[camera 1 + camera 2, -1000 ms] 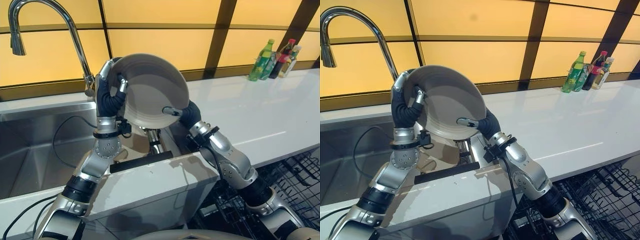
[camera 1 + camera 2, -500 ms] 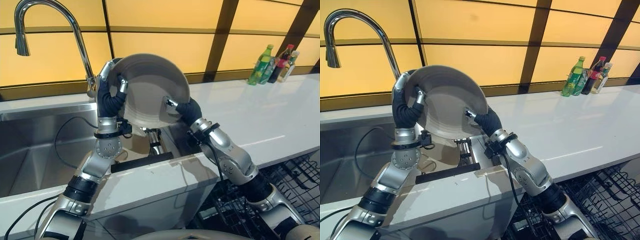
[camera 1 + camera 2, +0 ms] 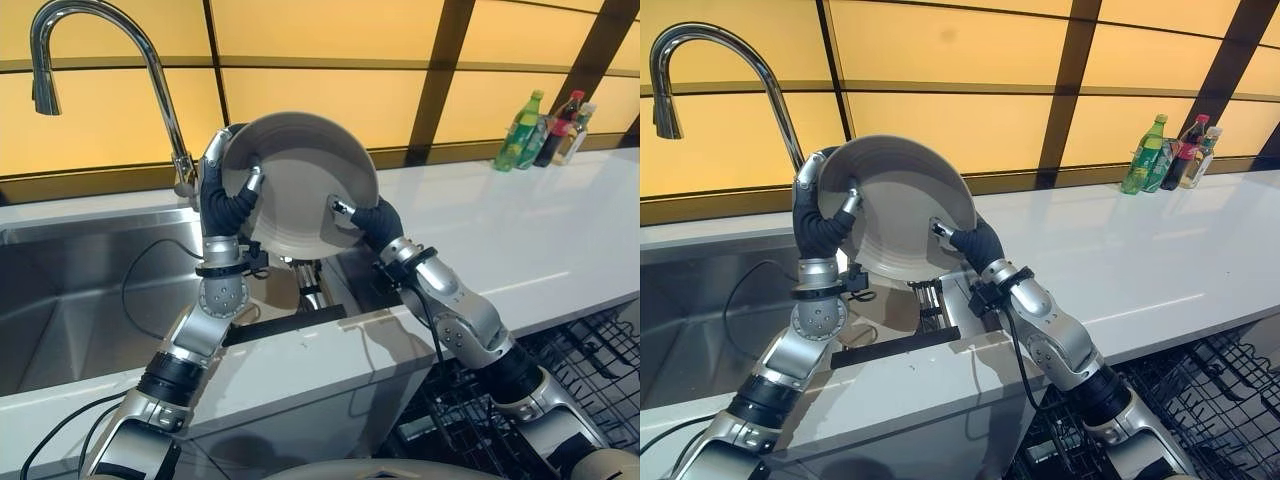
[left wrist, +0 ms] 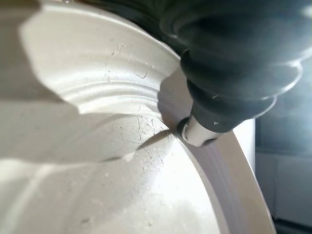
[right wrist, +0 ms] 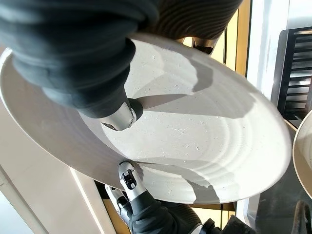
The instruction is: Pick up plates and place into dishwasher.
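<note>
Before me a curved chrome faucet (image 3: 110, 60) arches over the steel sink (image 3: 60, 310); bottles (image 3: 548, 125) cluster on the white counter (image 3: 520, 230).

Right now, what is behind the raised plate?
Behind the plate runs the dark sill below the yellow wall panels. The left hand and right hand grip its rim; their fingers behind it are hidden.

Warm bright backlight fr. amber wall panels (image 3: 320, 90); wrist views close-up, soft, hard shadows.
</note>
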Available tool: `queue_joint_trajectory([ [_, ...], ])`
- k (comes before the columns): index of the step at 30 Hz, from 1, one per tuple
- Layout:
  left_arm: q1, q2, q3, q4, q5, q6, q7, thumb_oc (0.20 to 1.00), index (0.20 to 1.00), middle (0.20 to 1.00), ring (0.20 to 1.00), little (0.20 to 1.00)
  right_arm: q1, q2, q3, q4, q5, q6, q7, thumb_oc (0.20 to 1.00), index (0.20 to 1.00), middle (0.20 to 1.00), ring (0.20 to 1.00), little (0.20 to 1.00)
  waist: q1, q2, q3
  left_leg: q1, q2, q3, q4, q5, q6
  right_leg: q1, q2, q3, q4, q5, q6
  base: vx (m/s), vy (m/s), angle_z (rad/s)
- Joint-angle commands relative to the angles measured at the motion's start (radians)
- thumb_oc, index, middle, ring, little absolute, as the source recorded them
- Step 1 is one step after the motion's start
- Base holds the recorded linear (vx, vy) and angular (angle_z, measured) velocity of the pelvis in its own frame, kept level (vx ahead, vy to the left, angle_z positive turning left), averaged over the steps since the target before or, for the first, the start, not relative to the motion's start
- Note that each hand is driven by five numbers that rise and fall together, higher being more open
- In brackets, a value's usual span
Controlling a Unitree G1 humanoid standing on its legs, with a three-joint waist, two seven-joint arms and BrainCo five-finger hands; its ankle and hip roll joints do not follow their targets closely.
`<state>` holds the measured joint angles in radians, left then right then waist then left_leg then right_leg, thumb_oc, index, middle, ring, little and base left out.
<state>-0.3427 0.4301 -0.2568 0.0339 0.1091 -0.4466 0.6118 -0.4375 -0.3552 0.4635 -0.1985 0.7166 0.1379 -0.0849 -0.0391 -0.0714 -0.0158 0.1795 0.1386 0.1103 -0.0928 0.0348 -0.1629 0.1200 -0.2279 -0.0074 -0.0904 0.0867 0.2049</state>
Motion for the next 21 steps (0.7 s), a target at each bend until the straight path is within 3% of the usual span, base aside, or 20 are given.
queue_joint_trajectory([
  [1,-0.139,-0.024,-0.038,0.028,-0.018,-0.025,-0.018,0.548,0.548,0.548,0.548,0.548,-0.157,0.07,-0.017,-0.076,-0.029,-0.066,-0.007,0.2,0.2,0.2,0.2,0.2,0.012,0.044,0.007,-0.008,-0.056,0.018,0.024,-0.101,0.095,-0.001,0.065,-0.087,0.034,-0.075,-0.05,-0.05,0.006,0.0],
  [2,-0.14,-0.019,-0.025,0.022,-0.025,-0.011,-0.012,1.0,1.0,1.0,1.0,1.0,-0.155,0.067,-0.027,-0.078,-0.04,-0.072,-0.016,0.2,0.2,0.2,0.2,0.2,0.011,0.044,0.008,-0.008,-0.055,0.017,0.025,-0.102,0.095,-0.001,0.065,-0.088,0.037,-0.076,-0.051,-0.04,0.004,0.0],
  [12,-0.123,0.01,0.16,-0.046,-0.095,0.049,0.091,1.0,1.0,1.0,1.0,1.0,-0.126,0.038,-0.143,-0.108,-0.079,-0.083,-0.076,0.2,0.2,0.2,0.2,0.2,0.007,0.049,0.0,-0.008,-0.047,0.013,0.029,-0.101,0.09,-0.001,0.068,-0.09,0.037,-0.081,-0.057,-0.02,-0.004,0.0],
  [21,-0.115,0.039,0.238,-0.072,-0.127,0.053,0.125,1.0,1.0,1.0,1.0,1.0,-0.111,-0.002,-0.193,-0.109,-0.132,-0.094,-0.113,0.2,0.2,0.2,0.2,0.2,0.006,0.05,-0.003,-0.013,-0.035,0.016,0.031,-0.094,0.08,0.004,0.068,-0.104,0.025,-0.08,-0.063,-0.01,0.0,0.0],
])
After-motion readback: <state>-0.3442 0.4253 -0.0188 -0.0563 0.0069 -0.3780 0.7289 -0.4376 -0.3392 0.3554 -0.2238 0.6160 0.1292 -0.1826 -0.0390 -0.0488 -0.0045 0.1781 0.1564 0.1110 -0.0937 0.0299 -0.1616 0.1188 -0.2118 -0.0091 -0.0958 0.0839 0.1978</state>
